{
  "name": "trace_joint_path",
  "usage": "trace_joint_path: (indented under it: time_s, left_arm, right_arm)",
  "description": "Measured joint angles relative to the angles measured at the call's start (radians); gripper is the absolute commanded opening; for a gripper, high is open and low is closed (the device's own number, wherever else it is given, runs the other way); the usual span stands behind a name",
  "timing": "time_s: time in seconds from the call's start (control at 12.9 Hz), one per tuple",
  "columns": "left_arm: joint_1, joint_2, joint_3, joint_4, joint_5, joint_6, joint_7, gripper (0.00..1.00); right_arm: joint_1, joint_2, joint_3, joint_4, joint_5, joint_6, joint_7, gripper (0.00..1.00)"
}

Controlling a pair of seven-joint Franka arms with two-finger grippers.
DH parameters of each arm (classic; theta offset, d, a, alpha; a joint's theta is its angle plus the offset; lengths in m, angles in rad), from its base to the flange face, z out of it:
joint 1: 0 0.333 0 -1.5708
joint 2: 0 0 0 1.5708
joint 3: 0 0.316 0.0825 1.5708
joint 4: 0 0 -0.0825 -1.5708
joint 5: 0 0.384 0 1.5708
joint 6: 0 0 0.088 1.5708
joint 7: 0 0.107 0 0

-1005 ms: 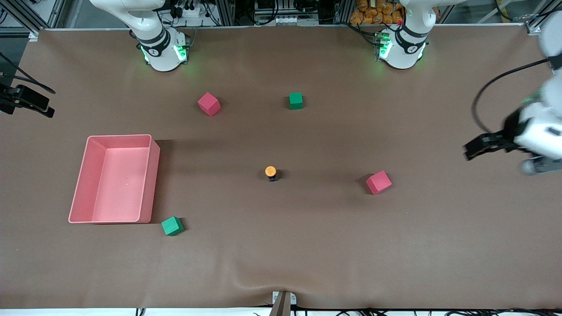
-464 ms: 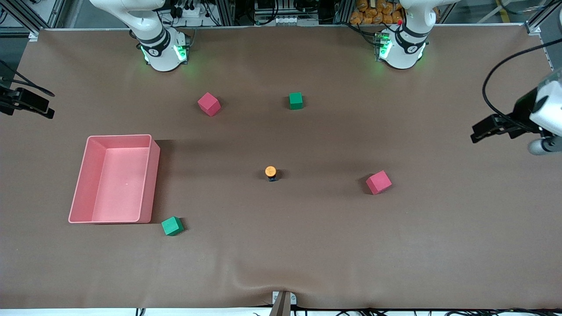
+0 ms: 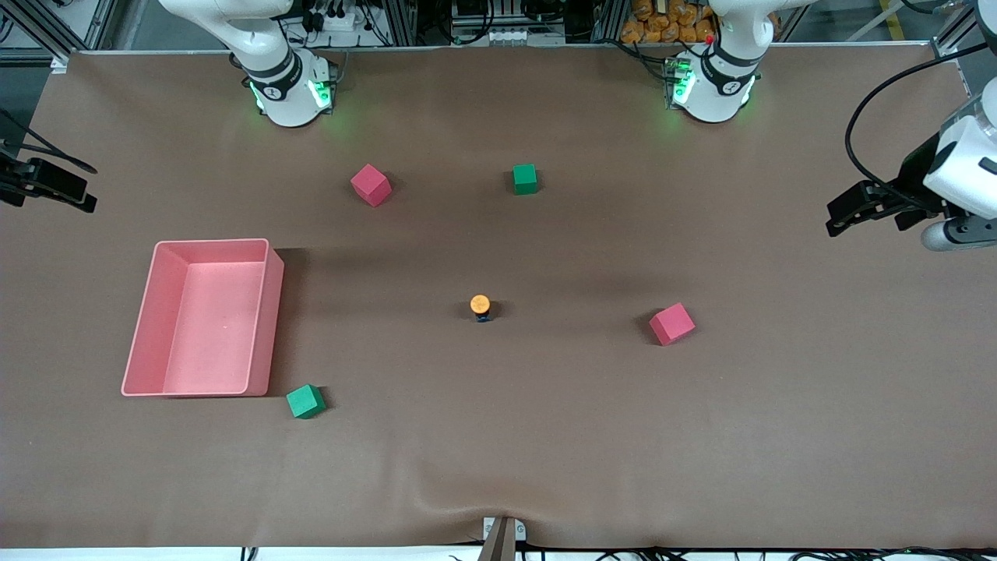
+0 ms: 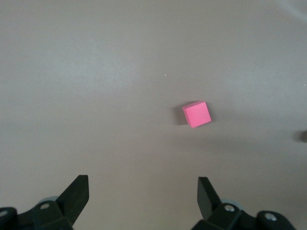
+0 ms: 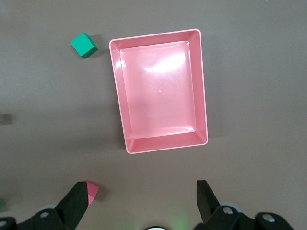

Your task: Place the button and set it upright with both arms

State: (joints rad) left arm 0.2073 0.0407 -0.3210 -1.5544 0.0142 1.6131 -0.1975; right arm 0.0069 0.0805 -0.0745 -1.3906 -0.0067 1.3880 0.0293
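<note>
The button [image 3: 480, 305] stands upright near the middle of the table, orange cap up on its dark body, with nothing touching it. My left gripper [image 3: 835, 218] hangs open over the left arm's end of the table, well away from the button. The left wrist view shows its fingers spread, left gripper [image 4: 143, 191], with nothing between them. My right gripper [image 3: 82, 195] is open and empty over the right arm's end of the table. In its wrist view the right gripper [image 5: 142, 196] looks down on a pink tray.
The pink tray [image 3: 269, 327] lies toward the right arm's end, pink tray [image 5: 202, 86], with a green cube [image 3: 305, 401] by its near corner. A red cube [image 3: 371, 185] and a second green cube [image 3: 525, 178] lie nearer the bases. Another red cube [image 3: 671, 323] sits toward the left arm's end, red cube [image 4: 196, 114].
My left gripper has swung along the table's end toward the bases' side and steadied. The right gripper has barely shifted. The button and cubes have not moved.
</note>
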Motion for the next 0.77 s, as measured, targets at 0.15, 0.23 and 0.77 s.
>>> trace_joint_path:
  time_s: [0.15, 0.23, 0.77]
  left_arm:
    - [0.0, 0.0, -0.006, 0.0, 0.0, -0.004, 0.0, 1.0]
    - [0.0, -0.001, -0.006, 0.0, 0.0, -0.005, 0.0, 1.0]
    - [0.006, -0.014, 0.0, -0.001, 0.001, -0.03, 0.0, 1.0]
  right_arm:
    - [0.001, 0.0, 0.0, 0.001, 0.0, 0.0, 0.0, 1.0]
    - [0.003, 0.0, 0.0, 0.003, 0.0, 0.0, 0.0, 1.0]
    - [0.01, -0.027, -0.012, -0.026, 0.003, 0.046, -0.001, 1.0]
